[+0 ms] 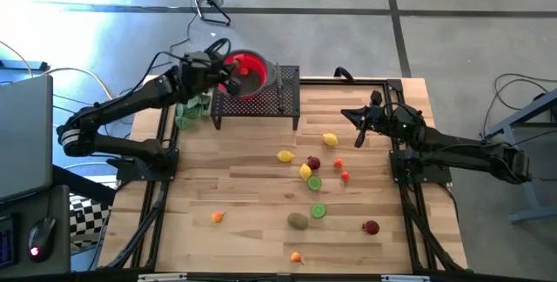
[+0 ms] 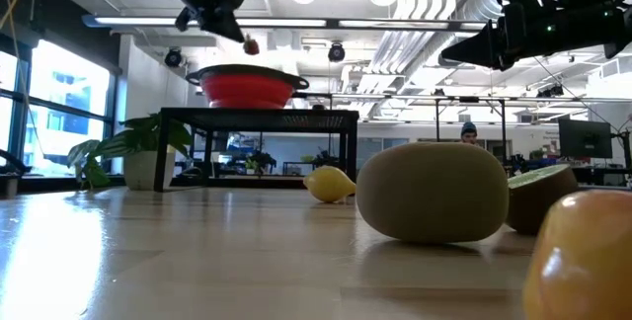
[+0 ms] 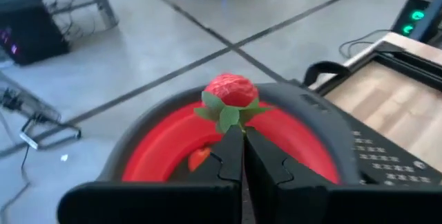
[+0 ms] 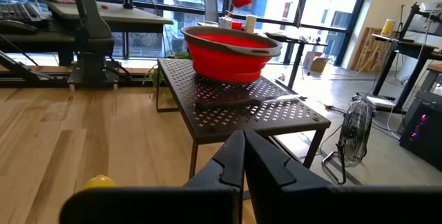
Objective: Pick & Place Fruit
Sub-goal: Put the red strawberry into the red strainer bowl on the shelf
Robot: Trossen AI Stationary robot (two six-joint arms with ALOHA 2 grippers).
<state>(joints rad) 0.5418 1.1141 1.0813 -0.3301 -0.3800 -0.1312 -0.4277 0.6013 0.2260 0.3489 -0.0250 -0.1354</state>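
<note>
Step in hand: we judge this the placing step, with our left gripper (image 3: 237,141) clenched on the green leaves of a red strawberry (image 3: 231,90), holding it above the red bowl (image 3: 166,148)
Bowl: it sits on the black perforated stand (image 1: 261,101) at the far side of the wooden table (image 1: 261,195)
Already placed: one small orange-red piece (image 3: 199,157) lies inside the bowl
Next move: we think the fingers need only part while the berry hangs over the bowl's middle, since a release near the rim could let it bounce out
Right gripper (image 4: 243,148): clenched on nothing, waiting above the table's right side and facing the stand
Fruit left: lemons (image 1: 285,156), green kiwi halves (image 1: 318,211), a brown kiwi (image 1: 298,221) and red and orange pieces lie scattered on the table, well apart from the bowl
Left wrist view: only here do we see the grip on the leaves
High view: only here do we see the whole spread of loose fruit and both arms
Low view: it shows the berry (image 2: 251,46) clear above the bowl's rim, with the kiwi close to the lens
Right wrist view: it shows the slim dark knife (image 4: 242,102) lying on the stand beside the bowl
</note>
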